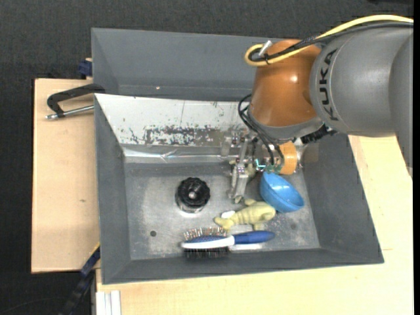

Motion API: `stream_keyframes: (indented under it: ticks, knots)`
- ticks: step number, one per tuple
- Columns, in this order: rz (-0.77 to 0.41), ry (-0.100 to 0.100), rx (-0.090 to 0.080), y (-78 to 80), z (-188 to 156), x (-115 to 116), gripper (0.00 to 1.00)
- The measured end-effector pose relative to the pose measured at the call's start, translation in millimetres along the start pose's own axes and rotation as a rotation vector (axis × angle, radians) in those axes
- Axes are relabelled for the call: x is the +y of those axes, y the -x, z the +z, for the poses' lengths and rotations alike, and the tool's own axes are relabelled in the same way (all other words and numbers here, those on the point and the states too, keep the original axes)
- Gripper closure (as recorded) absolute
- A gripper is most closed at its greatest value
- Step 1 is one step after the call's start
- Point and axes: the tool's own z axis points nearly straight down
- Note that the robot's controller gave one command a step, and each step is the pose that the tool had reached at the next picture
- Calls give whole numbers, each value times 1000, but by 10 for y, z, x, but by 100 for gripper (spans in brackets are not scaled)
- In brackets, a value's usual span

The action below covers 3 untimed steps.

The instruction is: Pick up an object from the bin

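The blue bowl [285,197] is partly hidden, seemingly its upper rim, under the arm's wrist [279,146].

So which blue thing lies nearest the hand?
The blue bowl, close beside the hand; the blue-handled brush lies further off, past the yellow toy.

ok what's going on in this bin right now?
The KUKA arm reaches into the grey bin from the view's right. Its gripper hangs low between a black round knob and a blue bowl. Nothing visibly sits in the gripper. Nearer the front wall lie a pale yellow toy figure and a blue-and-white brush, both untouched.
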Motion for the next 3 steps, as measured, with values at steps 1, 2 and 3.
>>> stream_keyframes:
  ticks: [1,2,3]
  knots:
    - [-118,2,-15,-129,-267,617,0]
    - [-241,-2,1,-175,708,684,0]
    - [-239,-1,-14,-134,641,688,100]
